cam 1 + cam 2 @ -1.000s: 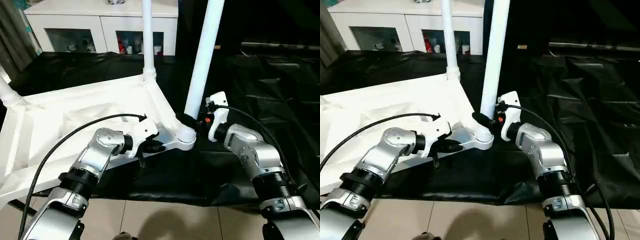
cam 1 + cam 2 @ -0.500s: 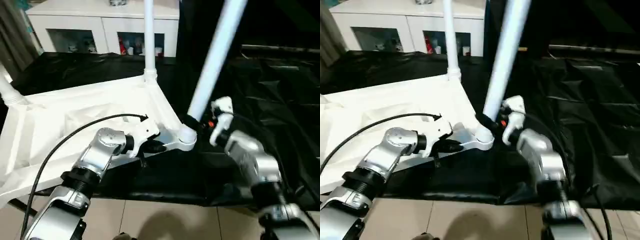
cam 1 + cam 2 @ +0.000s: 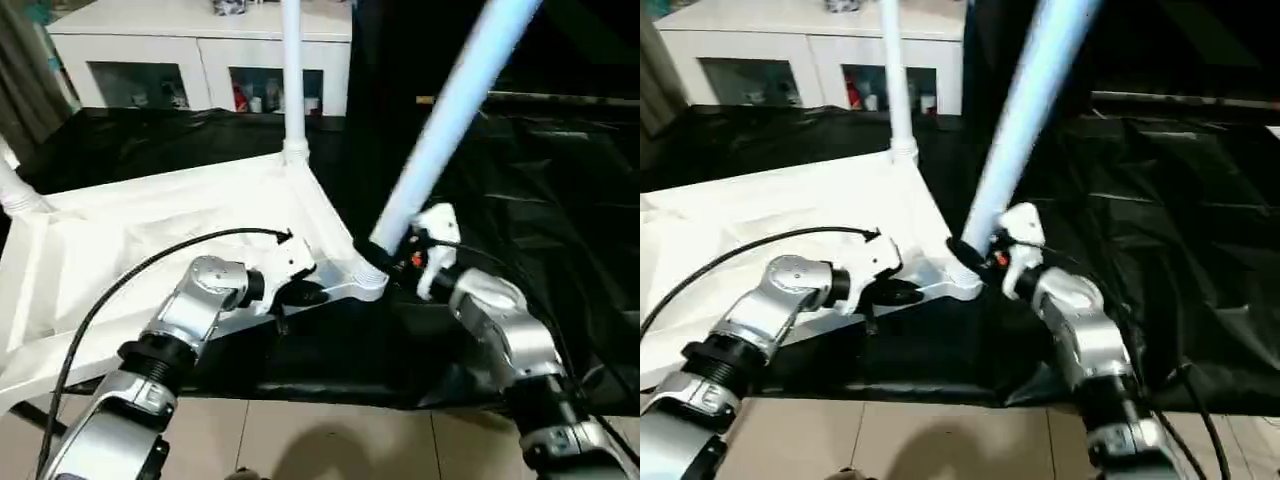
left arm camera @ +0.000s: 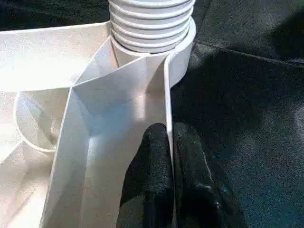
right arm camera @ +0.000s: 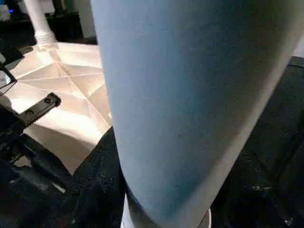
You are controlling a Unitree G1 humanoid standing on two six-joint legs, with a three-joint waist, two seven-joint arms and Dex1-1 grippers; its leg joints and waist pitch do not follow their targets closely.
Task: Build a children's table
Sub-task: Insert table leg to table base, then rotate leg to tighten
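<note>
Left gripper (image 4: 170,156) pinches white ribbed plastic tabletop (image 3: 150,240) rim; right gripper (image 3: 385,255) clasps tilted white tubular leg (image 3: 450,115). Upright it, press into near-right socket.

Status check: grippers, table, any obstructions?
Left gripper shut on tabletop rim. Right gripper clamps near-corner leg, tilted right. Nothing blocking.

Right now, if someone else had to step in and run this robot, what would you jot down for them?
Left gripper: jaws shut on the tabletop edge wall, steadying it near the corner socket.
Right gripper: jaws closed around the tilted leg at its base, which sits at that socket, leaning to the robot's right.
Done: rear leg stands upright in its socket; another leg is fitted at far left.
Left: straighten and seat the tilted leg, then check the remaining corner.
</note>
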